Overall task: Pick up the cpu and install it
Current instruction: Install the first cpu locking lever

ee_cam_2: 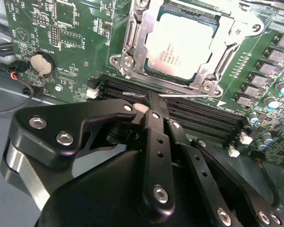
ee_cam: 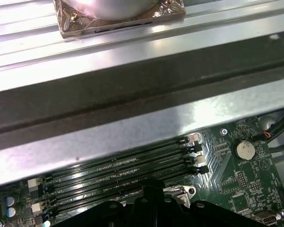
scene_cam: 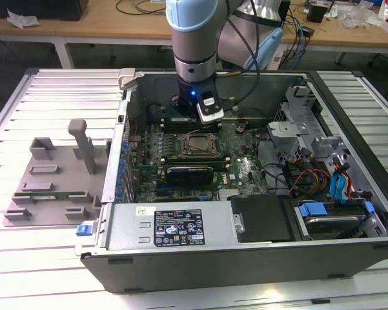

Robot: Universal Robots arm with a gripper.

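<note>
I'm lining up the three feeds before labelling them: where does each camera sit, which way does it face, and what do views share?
Exterior view: off the arm, above the open computer case, looking down at the motherboard; the arm shows.
Second wrist view: on the wrist, looking past the pincer at the cpu lying in its socket.
First wrist view: on the wrist, facing the memory slots and case wall.
Both wrist views share the coin battery.
</note>
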